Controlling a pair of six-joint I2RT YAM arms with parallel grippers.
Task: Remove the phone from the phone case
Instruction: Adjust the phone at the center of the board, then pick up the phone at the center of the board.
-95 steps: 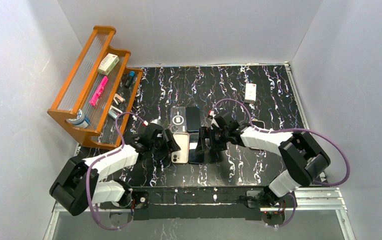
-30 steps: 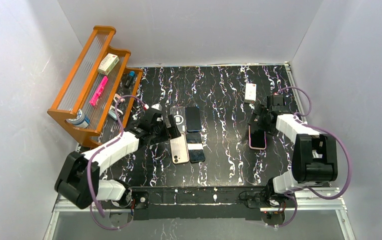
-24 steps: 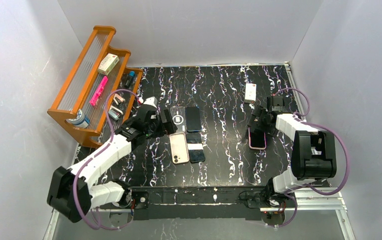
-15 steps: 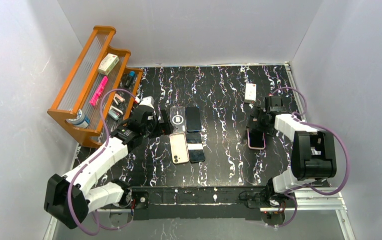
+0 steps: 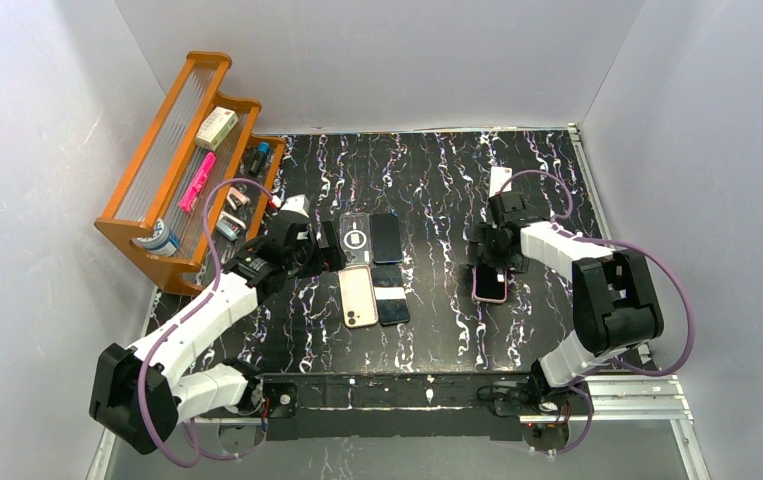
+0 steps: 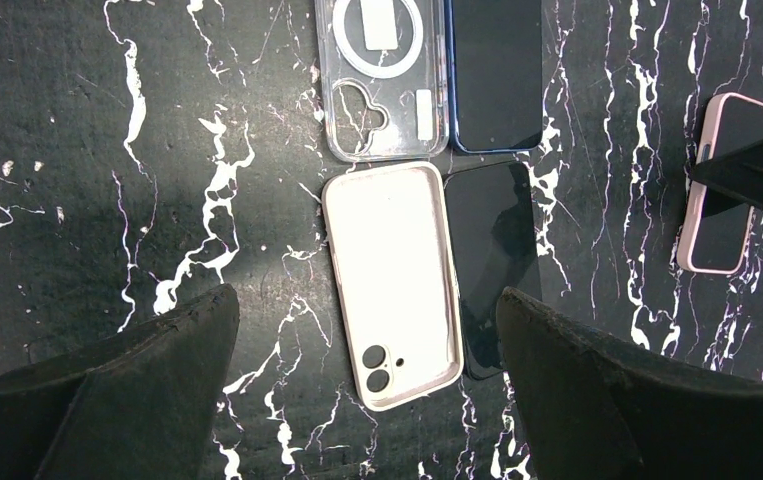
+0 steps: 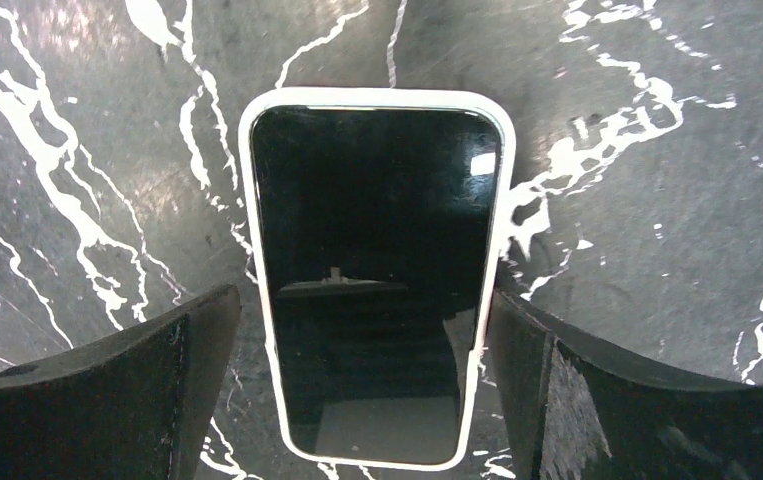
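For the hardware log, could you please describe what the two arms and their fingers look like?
The left arm and right arm both have glossy white link shells between bulky black joint housings. A thin purple cable loops loosely along each. The fingers are broad, matte black wedges, with no markings visible.

Black-screened phone in pale pink case [image 5: 489, 284] shifts left
Right gripper [image 5: 491, 248], jaws spread astride it, has swung inward with it.
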